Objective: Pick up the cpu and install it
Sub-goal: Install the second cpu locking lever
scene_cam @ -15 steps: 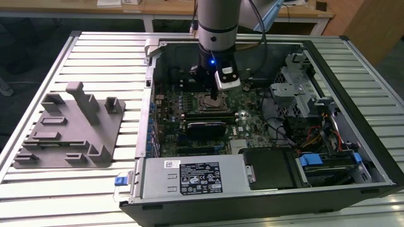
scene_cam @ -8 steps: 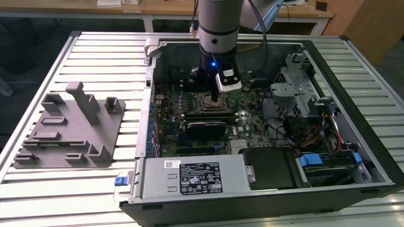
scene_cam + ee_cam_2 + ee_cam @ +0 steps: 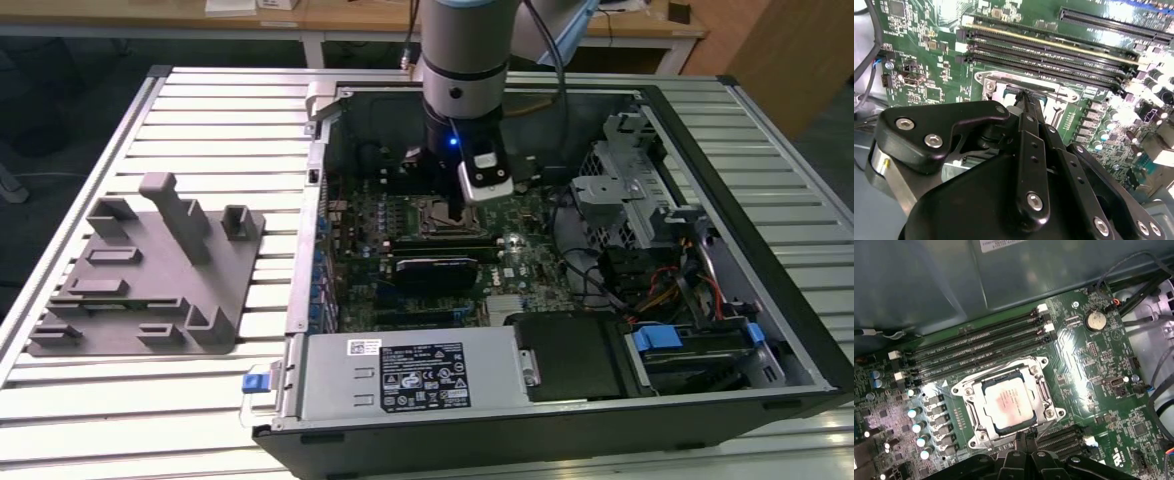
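Lying seated in its socket, cpu [image 3: 1008, 405] sits just beyond the tool [image 3: 1024, 436], fingers pressed together.

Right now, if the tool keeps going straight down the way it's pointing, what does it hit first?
Most likely the metal socket frame on the motherboard, near its edge, with the cpu seated inside it. The tool hangs just above that edge; how much gap remains is unclear.
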Motion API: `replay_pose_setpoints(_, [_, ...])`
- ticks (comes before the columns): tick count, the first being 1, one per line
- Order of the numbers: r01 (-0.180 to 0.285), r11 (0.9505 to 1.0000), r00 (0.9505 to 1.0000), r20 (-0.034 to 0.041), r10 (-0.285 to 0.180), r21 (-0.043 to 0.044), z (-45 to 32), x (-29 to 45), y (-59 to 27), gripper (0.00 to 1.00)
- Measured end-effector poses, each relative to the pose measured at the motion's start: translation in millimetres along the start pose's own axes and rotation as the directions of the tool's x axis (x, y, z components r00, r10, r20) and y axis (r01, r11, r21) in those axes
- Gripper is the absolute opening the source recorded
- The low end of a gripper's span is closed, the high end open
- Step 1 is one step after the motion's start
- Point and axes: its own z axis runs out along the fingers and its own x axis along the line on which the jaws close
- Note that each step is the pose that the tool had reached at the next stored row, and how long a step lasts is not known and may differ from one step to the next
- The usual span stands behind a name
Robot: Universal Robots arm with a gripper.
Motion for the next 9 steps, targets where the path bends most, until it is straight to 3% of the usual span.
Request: replay_pose_setpoints(9, [0.0, 1.0, 1.0, 0.0, 0.0, 0.0, -0.4, -2.8, -7.9, 0.11])
